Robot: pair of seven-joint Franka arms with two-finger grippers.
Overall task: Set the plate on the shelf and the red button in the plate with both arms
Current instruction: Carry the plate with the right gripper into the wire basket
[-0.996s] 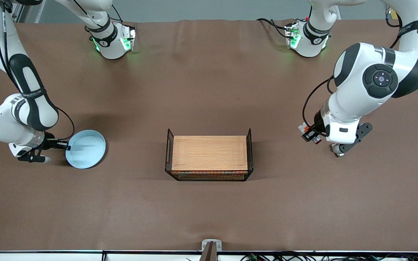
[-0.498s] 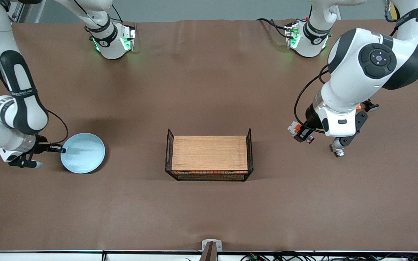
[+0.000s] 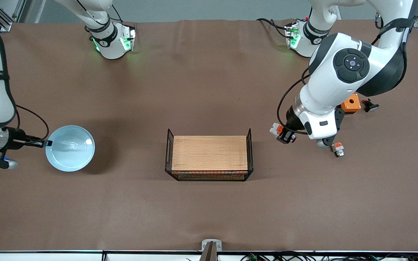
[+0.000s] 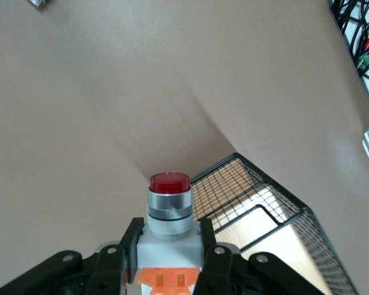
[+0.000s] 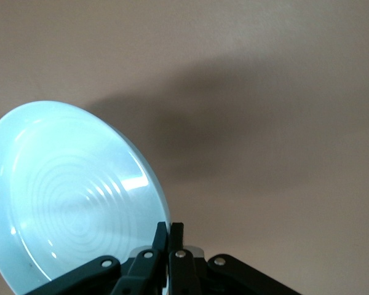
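Right gripper (image 3: 45,143): jaws pinched narrow on the rim of the plate (image 3: 70,148), which it holds tilted in the air over bare table at the right arm's end. Right wrist view confirms both fingers (image 5: 162,237) clamped on the plate's edge; plate (image 5: 74,200) carries nothing.

Left gripper (image 3: 286,136): closed on the red button (image 3: 281,131), holding it up over the table between the wire basket (image 3: 209,158) and the loose parts at the left arm's end. Left wrist view: fingers (image 4: 130,241) grip the white body of the button (image 4: 169,212) from either side, silver collar and red cap pointing away from the basket (image 4: 277,215).

Containers: one black wire basket, mid-table, with a wooden board (image 3: 209,152) filling its floor; nothing else in it.

Count, loose on table under or beside the left arm: one orange box (image 3: 351,104), one small dark part (image 3: 369,105) just beside it, one orange-and-white unit (image 3: 337,148) nearer the camera. Plates: one. Red buttons: one.
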